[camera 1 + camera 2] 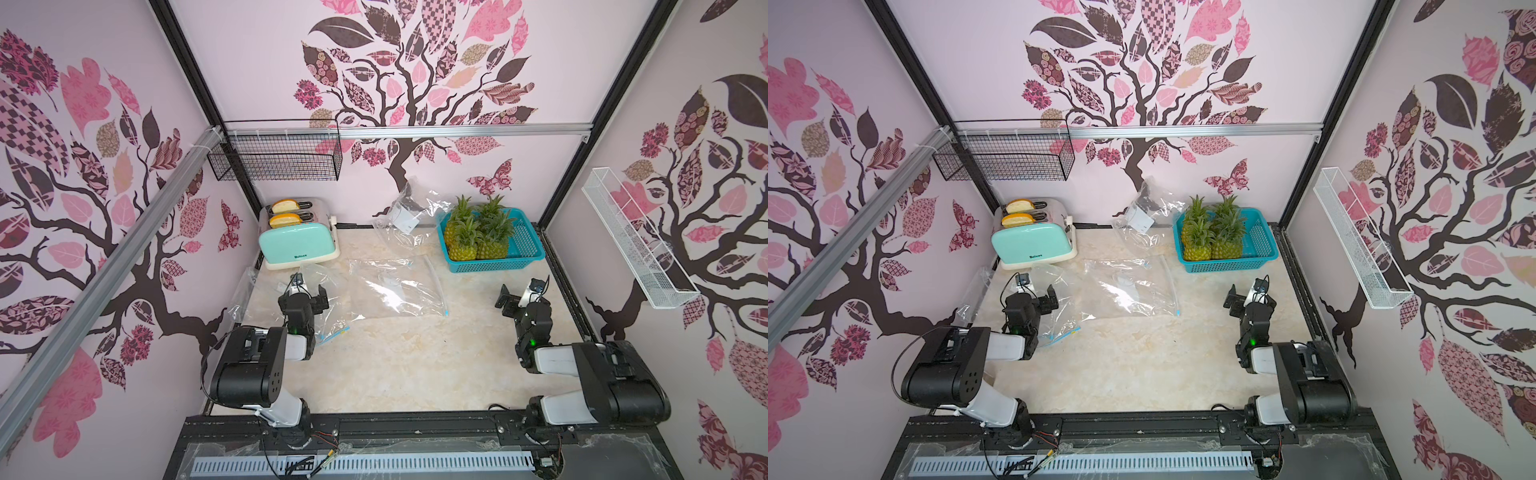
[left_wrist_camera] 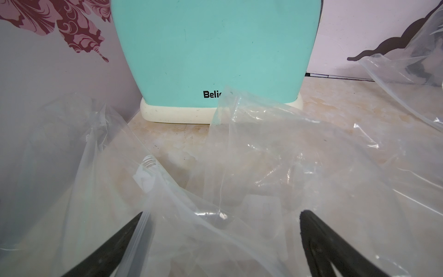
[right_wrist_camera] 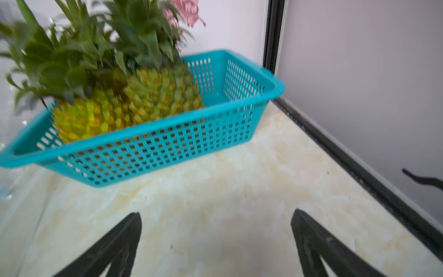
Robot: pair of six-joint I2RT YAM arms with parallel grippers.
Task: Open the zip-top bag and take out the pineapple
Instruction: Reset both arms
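Looked like a mock kitchen staged in a lab booth. Closed in on three sides by tree-print walls [image 1: 257,62], black posts [image 1: 198,79] and a rail [image 1: 457,132]. Held a toaster [image 1: 297,243] at centre left on a marble-look table [image 1: 395,353], a basket [image 1: 278,160] hung upper left, a rack [image 1: 636,245] at right, and a cable duct [image 1: 357,463] along the bottom edge.

Bright, even light; glare streaks on the clear crinkled plastic bag [image 1: 395,286]; spiky yellow-green pineapples [image 3: 155,96] motion-blurred in right wrist view.

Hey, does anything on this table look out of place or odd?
Yes: the pineapples all stand in the teal basket, while the zip-top bag mid-table lies flat and looks empty; a crumpled bag leans on the back wall.
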